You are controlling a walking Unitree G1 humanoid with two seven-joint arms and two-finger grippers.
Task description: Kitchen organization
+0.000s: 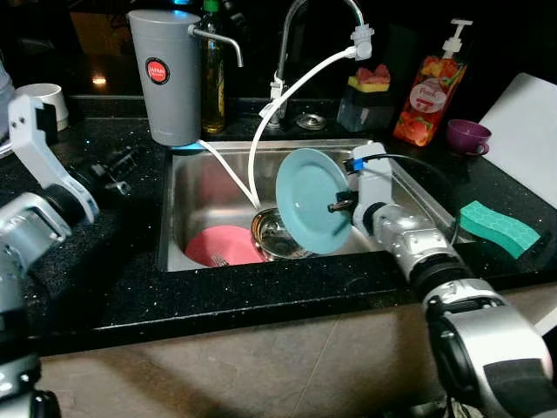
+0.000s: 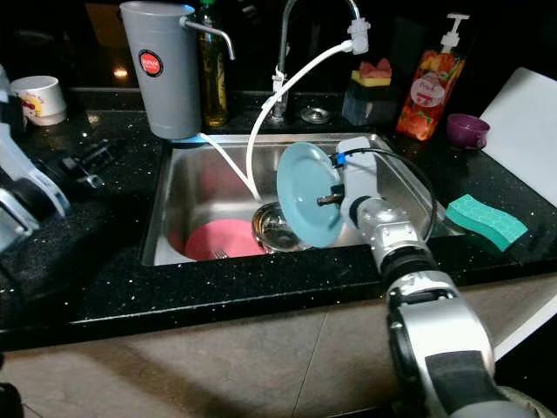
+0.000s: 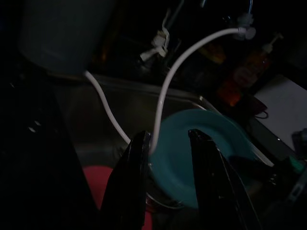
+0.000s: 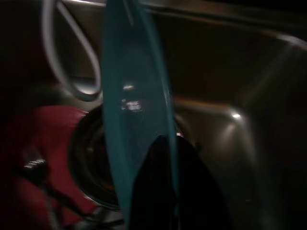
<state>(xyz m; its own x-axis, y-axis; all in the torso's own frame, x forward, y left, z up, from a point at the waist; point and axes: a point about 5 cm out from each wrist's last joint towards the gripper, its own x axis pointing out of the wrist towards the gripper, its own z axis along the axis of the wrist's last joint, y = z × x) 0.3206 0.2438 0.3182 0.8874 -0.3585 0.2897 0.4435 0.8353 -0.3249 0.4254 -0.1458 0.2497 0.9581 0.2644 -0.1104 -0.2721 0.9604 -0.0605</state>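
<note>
Teal plate (image 1: 312, 200) stands on edge above the sink (image 1: 418, 196), its rim pinched by the right hand (image 1: 341, 205), probably to clear the steel bowl (image 1: 277, 235) below. Left hand (image 3: 168, 143), spread, is moving at nine o'clock.

plate (image 1: 312, 200) upright over sink (image 1: 187, 252), bowl (image 1: 277, 235) beneath.

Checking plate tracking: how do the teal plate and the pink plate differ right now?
The teal plate is pinched on edge by the right gripper, above the sink; the pink plate lies flat on the sink floor. The teal plate looks bare; the pink plate has what seems to be a utensil on it. Colours differ: teal versus pink. Both are round plates.
</note>
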